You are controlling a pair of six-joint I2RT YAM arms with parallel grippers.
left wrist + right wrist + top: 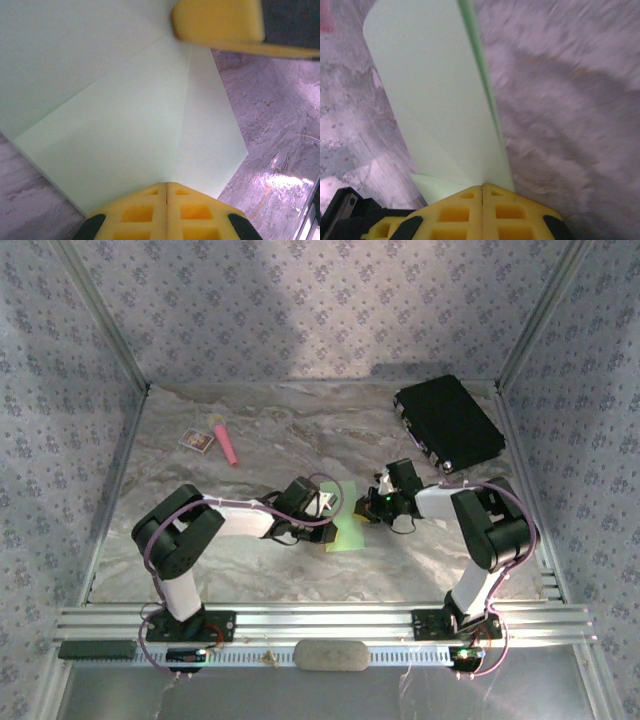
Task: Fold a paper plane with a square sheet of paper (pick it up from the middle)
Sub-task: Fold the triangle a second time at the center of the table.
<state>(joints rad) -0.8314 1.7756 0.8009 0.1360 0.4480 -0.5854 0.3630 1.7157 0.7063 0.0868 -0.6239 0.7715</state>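
Start from the square sheet of paper [345, 520], lime green, lying mid-table between the two arms and already marked by diagonal creases, with one flap turned in toward a point. Clenched on one edge of it: the right gripper [482, 189], jaws tight together, paper rising out of the seam between them and curling upward. Close by on the other side: the left gripper [166, 187], likewise clamped closed, tips at the sheet's border; hard to tell whether pinching the paper or merely pressing it flat. Judged to be mid-fold, working a nose or wing crease, with the dart shape far from finished. To do this step well: keep the left side pinned as an anchor, bring the raised flap over slowly along the existing crease, line up edge to edge before pressing, then run closed tips along the fold to sharpen it. Avoid pulling the two grips apart, for fear of tearing thin paper or skating it across the smooth marbled table [250, 570]. Further out and well apart: a pink stick [226, 443] just beside a small card [196, 440] at far left, a black case [448, 425] at far right; best left alone
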